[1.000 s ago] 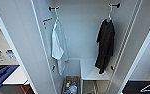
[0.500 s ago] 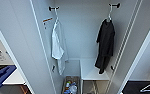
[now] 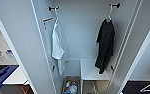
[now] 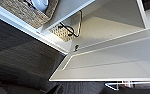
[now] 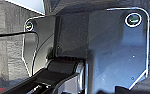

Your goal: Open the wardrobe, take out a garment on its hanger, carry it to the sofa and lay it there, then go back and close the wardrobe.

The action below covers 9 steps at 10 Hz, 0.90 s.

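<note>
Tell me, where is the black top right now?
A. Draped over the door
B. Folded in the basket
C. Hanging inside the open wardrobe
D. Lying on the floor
C: the black top hangs on its hanger from a hook inside the open wardrobe.

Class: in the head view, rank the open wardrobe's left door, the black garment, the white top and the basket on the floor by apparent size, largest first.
1. left door, though it stands nearest the camera.
2-3. black garment and white top: alike, not ranked.
4. basket, partly cut off.
</note>
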### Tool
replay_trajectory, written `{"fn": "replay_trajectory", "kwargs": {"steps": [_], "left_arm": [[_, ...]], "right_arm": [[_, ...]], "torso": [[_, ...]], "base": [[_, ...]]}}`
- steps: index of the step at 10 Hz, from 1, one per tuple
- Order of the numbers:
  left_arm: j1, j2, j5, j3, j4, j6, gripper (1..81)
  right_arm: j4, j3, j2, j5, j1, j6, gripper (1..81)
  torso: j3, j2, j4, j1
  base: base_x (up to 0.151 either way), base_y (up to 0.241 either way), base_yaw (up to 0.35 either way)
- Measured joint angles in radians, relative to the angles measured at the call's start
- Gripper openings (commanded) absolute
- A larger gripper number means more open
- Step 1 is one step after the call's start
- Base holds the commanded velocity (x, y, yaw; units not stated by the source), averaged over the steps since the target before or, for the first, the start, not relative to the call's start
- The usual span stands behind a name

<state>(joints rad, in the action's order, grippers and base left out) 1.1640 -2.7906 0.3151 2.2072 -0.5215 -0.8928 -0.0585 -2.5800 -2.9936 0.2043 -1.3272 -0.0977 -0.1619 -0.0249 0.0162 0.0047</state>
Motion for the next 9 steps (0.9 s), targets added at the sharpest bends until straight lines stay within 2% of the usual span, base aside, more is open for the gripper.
{"fn": "replay_trajectory", "kwargs": {"steps": [2,5,7,9], "left_arm": [[0.014,0.057,-0.080,-0.098,-0.071,-0.001,81.1],[0.056,0.067,-0.169,-0.136,-0.179,-0.002,81.1],[0.093,0.059,-0.207,-0.058,-0.253,0.000,81.1],[0.133,0.010,-0.229,0.094,-0.326,0.002,81.1]], "right_arm": [[-0.022,-0.001,-0.001,0.000,0.000,0.000,81.1],[-0.125,-0.024,-0.004,0.007,0.001,0.000,81.1],[-0.230,-0.041,-0.009,0.011,0.011,0.000,81.1],[-0.342,-0.050,-0.014,0.013,0.017,0.000,81.1]], "torso": [[0.000,0.000,0.000,0.000],[0.000,0.000,0.000,0.000],[0.000,0.000,0.000,0.000],[0.000,0.000,0.000,0.000]], "base": [[0.000,0.000,0.000],[0.000,0.000,0.000],[0.000,0.000,0.000],[0.000,0.000,0.000]]}}
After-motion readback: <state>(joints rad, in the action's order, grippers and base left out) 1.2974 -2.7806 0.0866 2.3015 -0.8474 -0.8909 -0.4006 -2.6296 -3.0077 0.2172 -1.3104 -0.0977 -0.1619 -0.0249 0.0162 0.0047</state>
